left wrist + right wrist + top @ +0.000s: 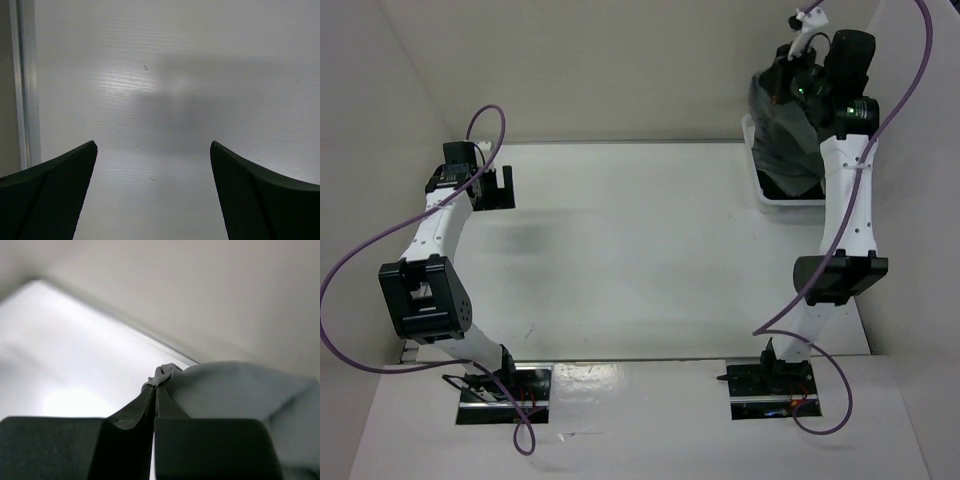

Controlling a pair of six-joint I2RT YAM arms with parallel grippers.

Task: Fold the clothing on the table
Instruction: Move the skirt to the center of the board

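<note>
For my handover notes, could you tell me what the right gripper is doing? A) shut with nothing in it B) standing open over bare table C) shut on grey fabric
C: the right gripper is closed on a gathered edge of the grey clothing.

Left arm (438, 232): elbow bent near its base, forearm reaching toward the far left. Left gripper (152, 150) points down, fingers spread wide, nothing between them. Right arm (847, 205) is stretched out to the far right corner, wrist high. Right gripper (155, 392): fingers pressed together, with an edge of the clothing (235, 390) pinched at the tips.
</note>
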